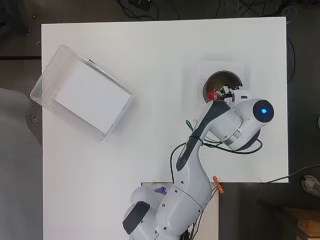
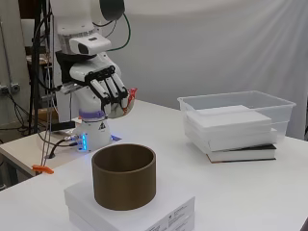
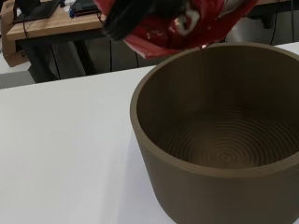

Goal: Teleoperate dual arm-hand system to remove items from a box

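A crinkly red foil packet [image 3: 173, 28], pinched in the curled fingers of the black and white hand [image 2: 107, 89], hangs above the empty round brown container [image 2: 124, 176], apparently out already and not yet set down.

One camera looks straight down on the surface [image 1: 150, 165]; another looks across it; the wrist camera sits close above the brown cylinder [image 3: 219, 140], shared by all.
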`<state>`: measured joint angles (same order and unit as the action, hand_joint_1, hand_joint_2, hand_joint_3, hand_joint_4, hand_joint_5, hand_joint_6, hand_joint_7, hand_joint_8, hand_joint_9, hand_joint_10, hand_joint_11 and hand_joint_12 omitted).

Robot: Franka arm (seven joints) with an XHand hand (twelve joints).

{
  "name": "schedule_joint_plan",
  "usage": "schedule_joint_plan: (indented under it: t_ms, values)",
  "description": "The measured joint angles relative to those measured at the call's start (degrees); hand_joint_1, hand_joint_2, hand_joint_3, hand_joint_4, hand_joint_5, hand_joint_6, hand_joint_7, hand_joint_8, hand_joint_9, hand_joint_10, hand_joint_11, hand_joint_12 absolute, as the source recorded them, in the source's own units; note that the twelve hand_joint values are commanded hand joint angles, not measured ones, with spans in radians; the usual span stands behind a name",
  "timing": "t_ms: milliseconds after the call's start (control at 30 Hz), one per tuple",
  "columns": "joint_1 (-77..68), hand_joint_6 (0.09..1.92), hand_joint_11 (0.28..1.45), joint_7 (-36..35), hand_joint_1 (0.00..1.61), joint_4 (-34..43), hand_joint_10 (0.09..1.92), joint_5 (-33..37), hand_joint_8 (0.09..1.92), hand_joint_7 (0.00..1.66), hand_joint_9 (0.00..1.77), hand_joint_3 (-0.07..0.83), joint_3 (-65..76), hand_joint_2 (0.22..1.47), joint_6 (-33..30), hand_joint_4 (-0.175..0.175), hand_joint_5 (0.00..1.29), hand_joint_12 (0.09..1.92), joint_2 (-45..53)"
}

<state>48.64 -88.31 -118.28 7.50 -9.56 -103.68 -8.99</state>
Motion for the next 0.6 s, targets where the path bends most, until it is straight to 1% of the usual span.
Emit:
schedule_joint_plan:
  t_ms: [67, 233, 267, 333, 367, 433, 467, 500, 533, 567, 600]
  values:
    - [-1.21, 1.15, 0.62, 2.15, 1.37, 3.08, 0.97, -0.99, 0.89, 0.99, 1.11, 0.001, 0.31, 1.11, 0.55, -0.174, 0.77, 0.94, 3.23]
    - [-4.23, 1.19, 0.63, 7.91, 1.37, 18.19, 0.95, -3.92, 0.88, 0.99, 1.12, 0.0, 0.9, 1.11, 1.92, -0.175, 0.76, 0.89, 18.64]
    - [-4.45, 1.19, 0.63, 8.53, 1.37, 19.82, 0.96, -4.42, 0.88, 0.99, 1.11, 0.0, 0.85, 1.11, 1.91, -0.175, 0.76, 0.88, 20.25]
    - [-4.76, 1.11, 0.64, 9.47, 1.38, 20.63, 0.84, -5.35, 0.8, 1.05, 1.2, -0.001, 0.72, 1.09, 1.55, -0.174, 0.8, 0.88, 21.36]
    - [-4.97, 1.06, 0.65, 9.7, 1.39, 19.68, 0.79, -5.78, 0.79, 1.07, 1.23, 0.0, 0.74, 1.07, 1.26, -0.171, 0.82, 0.88, 21.12]
    - [-5.29, 1.02, 0.66, 9.22, 1.39, 16.86, 0.78, -6.07, 0.82, 1.06, 1.25, 0.0, 0.81, 1.07, 0.9, -0.165, 0.83, 0.9, 20.54]
    - [-5.4, 0.7, 0.63, 8.6, 1.03, 15.69, 0.56, -6.15, 0.58, 0.92, 1.11, -0.002, 0.84, 1.05, 0.86, -0.11, 0.65, 0.69, 20.36]
    - [-5.47, 0.4, 0.55, 7.5, 0.61, 14.78, 0.33, -6.03, 0.33, 0.57, 0.76, -0.016, 0.9, 0.93, 0.82, -0.067, 0.38, 0.44, 20.18]
    - [-5.52, 0.21, 0.48, 6.5, 0.32, 14.44, 0.17, -5.87, 0.17, 0.31, 0.49, -0.016, 0.92, 0.83, 0.82, -0.047, 0.2, 0.25, 20.04]
    - [-5.71, 0.1, 0.44, 5.92, 0.16, 14.31, 0.09, -6.02, 0.09, 0.15, 0.33, -0.011, 0.81, 0.78, 0.69, -0.042, 0.1, 0.14, 19.87]
    - [-6.05, 0.09, 0.42, 6.11, 0.08, 14.04, 0.09, -7.03, 0.09, 0.07, 0.25, -0.007, 0.62, 0.75, 0.24, -0.04, 0.05, 0.09, 19.46]
